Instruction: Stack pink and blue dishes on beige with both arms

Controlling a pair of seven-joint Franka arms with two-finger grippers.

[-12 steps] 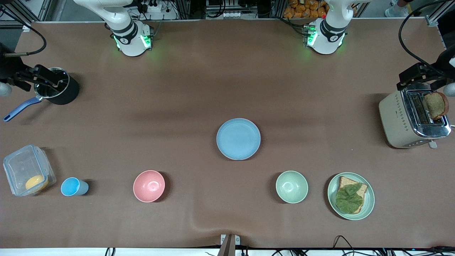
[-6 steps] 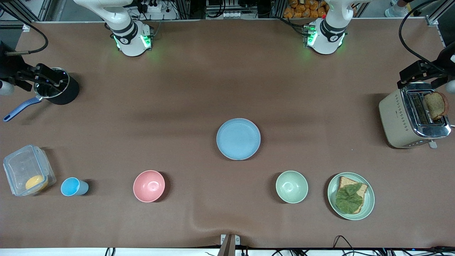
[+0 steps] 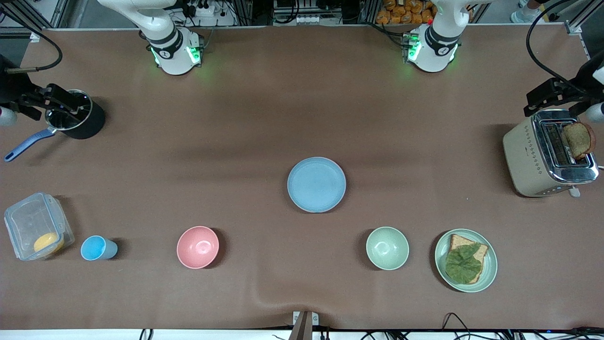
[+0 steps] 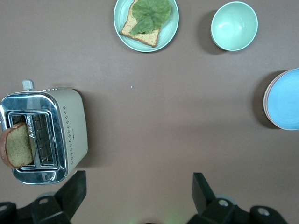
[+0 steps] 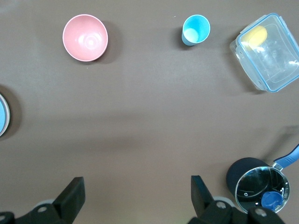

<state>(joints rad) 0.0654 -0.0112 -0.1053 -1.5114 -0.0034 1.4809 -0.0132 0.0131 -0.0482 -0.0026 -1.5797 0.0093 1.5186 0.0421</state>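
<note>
Brown tabletop is filling the front view. At its left edge the right gripper (image 3: 49, 101) is hovering over the black saucepan (image 3: 75, 120), fingers spread, empty. At centre the blue plate (image 3: 316, 184) is lying atop the stack (a pink rim (image 4: 266, 100) is peeking out beneath). At the right edge the left gripper (image 3: 549, 97) is hovering over the toaster (image 3: 547, 158), likewise released.
</note>
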